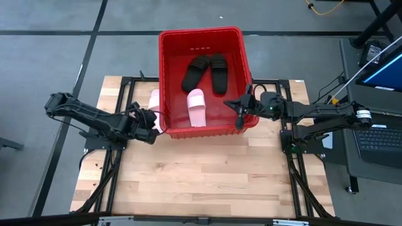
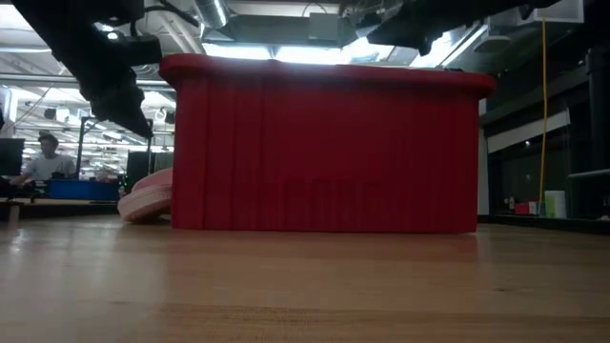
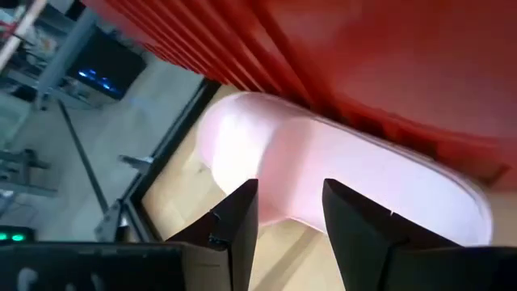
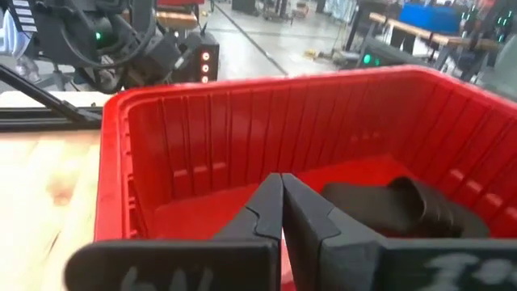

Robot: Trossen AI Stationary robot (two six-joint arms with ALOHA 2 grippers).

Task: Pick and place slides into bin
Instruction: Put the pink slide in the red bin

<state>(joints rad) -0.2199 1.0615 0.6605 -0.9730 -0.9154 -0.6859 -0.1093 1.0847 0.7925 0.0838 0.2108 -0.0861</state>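
Note:
The red bin (image 1: 204, 37) stands at the table's far middle. Inside it lie two black slides (image 1: 207, 70) and one pale pink slide (image 1: 197, 105). A second pink slide (image 3: 323, 170) lies on the table outside the bin's left wall (image 2: 186, 143), close against it or leaning on it. My left gripper (image 3: 291, 218) hangs open just above and short of this slide (image 2: 148, 198), touching nothing. My right gripper (image 4: 281, 190) is shut and empty over the bin's near right corner (image 1: 251, 119), with a black slide (image 4: 404, 206) beyond it.
Bare wooden table top (image 1: 201, 169) spreads in front of the bin toward the near edge. A black frame (image 1: 125, 85) runs along the table's sides. A laptop (image 1: 383, 135) sits off the table to the right. A person (image 2: 43, 162) sits far off in the room.

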